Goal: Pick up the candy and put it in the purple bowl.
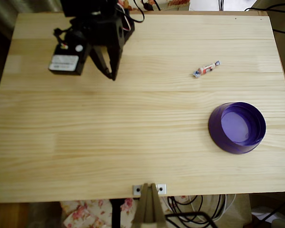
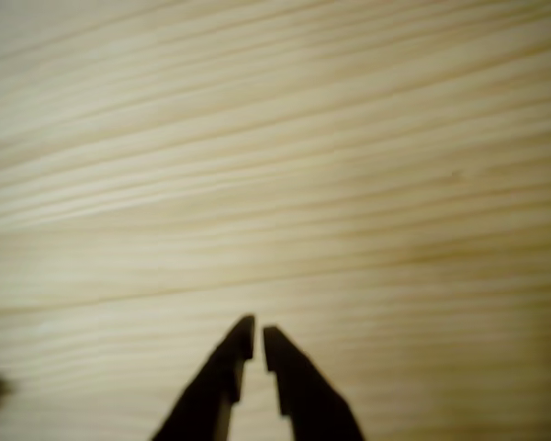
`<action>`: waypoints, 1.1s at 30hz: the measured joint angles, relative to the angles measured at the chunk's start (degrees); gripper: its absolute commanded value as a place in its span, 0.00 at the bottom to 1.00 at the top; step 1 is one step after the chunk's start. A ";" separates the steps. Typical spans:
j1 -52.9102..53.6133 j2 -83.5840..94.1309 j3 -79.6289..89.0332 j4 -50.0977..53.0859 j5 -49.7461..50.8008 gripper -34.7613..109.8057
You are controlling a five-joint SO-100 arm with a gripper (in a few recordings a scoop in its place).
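The end effector [image 1: 111, 73] sits near the upper left of the desk [image 1: 133, 142] in the overhead view, its two dark fingers pointing down toward the wood and converging to a tip. In the wrist view the end effector [image 2: 257, 335] shows as two black fingers rising from the bottom edge, their tips nearly together with only a thin sliver of light wood between them; nothing is caught in that gap, so it is clenched on nothing. The lower parts of the fingers are cut off by the bottom edge of the wrist view, and the whole wrist picture is soft and blurred, showing little beyond wood grain. A small bluish smudge at the far left edge there is too blurred to identify.

The candy [image 1: 206, 69] lies on the bare desk in the upper right area of the overhead view, tilted, with a red-orange middle and bluish twisted ends, well apart from the end effector. The purple bowl [image 1: 218, 133] stands upright below and slightly right of the candy, near but not touching it; its lighter violet bottom holds nothing. The arm's body is partly cut off by the top edge of the overhead view.
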 measured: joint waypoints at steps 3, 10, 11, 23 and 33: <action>-2.20 -0.35 -0.79 0.00 5.27 0.24; -8.61 -0.88 -5.10 2.90 17.49 0.24; -8.88 -1.49 -6.06 3.78 18.98 0.24; -21.71 -1.85 -12.22 10.20 36.47 0.24; -36.47 -21.88 -24.35 7.73 46.93 0.24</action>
